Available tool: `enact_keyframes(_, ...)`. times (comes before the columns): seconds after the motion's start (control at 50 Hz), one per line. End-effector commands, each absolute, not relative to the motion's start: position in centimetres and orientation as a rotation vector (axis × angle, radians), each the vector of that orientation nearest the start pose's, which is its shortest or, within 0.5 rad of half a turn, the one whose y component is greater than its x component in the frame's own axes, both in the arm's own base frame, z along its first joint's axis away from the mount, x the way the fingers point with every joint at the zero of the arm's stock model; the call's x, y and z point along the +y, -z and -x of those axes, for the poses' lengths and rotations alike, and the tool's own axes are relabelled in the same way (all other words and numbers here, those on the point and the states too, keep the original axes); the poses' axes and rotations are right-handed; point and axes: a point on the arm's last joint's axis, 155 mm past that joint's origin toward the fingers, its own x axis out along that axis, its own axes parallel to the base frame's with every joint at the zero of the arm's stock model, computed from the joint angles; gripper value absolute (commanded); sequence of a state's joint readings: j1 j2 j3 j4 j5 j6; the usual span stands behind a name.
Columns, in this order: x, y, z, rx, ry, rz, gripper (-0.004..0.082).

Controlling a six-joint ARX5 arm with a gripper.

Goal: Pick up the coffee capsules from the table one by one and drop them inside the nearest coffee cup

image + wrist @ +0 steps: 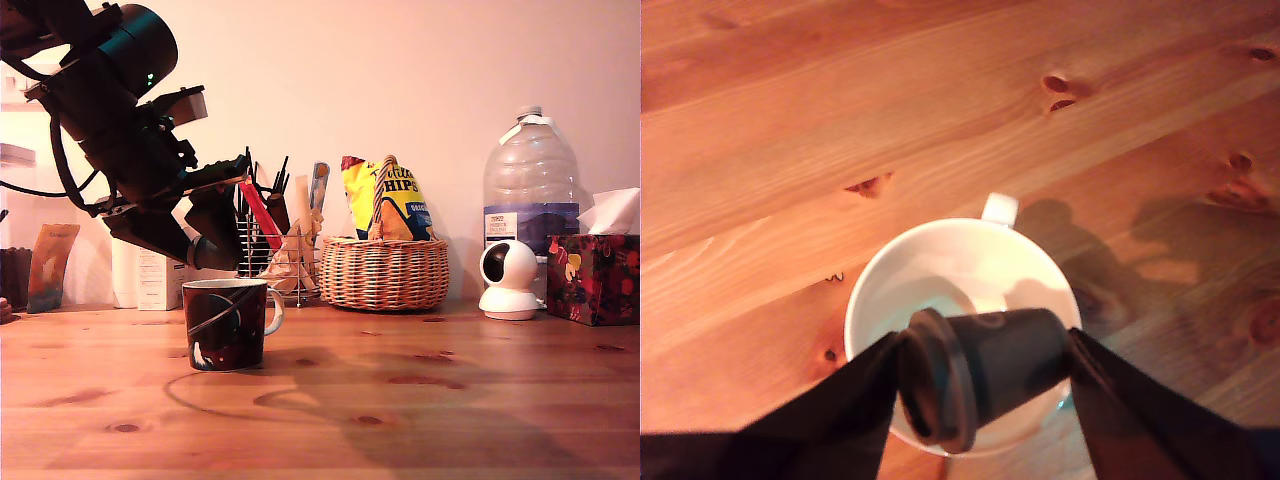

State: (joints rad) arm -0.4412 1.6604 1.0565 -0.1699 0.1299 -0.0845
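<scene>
My gripper (982, 347) is shut on a dark grey coffee capsule (985, 378), which lies sideways between the two black fingers with its paler rim toward one of them. It hangs directly over the open white inside of the coffee cup (875, 290), whose white handle (999, 208) points away. In the exterior view the gripper (214, 250) hovers just above the rim of the dark mug (228, 325), at the left of the reddish-brown pine table (450, 400). The capsule can be made out there. No other capsule shows on the wood.
Along the back stand a wicker basket (384, 270) with crisp bags (388, 200), a wire rack of utensils (275, 235), a white carton (160, 280), a water bottle (530, 190), a white camera (508, 280) and a tissue box (593, 275).
</scene>
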Motion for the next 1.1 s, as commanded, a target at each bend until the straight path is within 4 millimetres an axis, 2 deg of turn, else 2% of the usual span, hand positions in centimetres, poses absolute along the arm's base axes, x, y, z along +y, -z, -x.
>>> enact_keyframes(0.0, -21.8, -10.2, -41.0, 0.784, 0.511, -0.048, 0.0645)
enact_keyframes(0.04, -21.8, -10.2, -41.0, 0.784, 0.509, -0.051, 0.0727)
enact_keyframes(0.1, -21.7, -10.2, -41.0, 0.785, 0.509, -0.055, 0.0764)
enact_keyframes(0.44, -21.8, -10.7, -41.1, 0.769, 0.515, -0.059, 0.0745)
enact_keyframes(0.5, -21.7, -11.0, -41.0, 0.764, 0.517, -0.062, 0.0693)
enact_keyframes(0.58, -21.7, -11.8, -40.6, 0.751, 0.532, -0.084, 0.0553)
enact_keyframes(0.64, -21.6, -12.6, -40.2, 0.738, 0.548, -0.104, 0.0411)
enact_keyframes(0.74, -21.3, -14.3, -39.6, 0.712, 0.558, -0.118, 0.0092)
enact_keyframes(0.78, -21.1, -14.9, -39.2, 0.706, 0.56, -0.123, -0.0009)
enact_keyframes(0.88, -20.4, -16.1, -38.3, 0.707, 0.55, -0.124, -0.0021)
enact_keyframes(1.08, -18.0, -16.8, -36.6, 0.755, 0.516, -0.115, -0.0021)
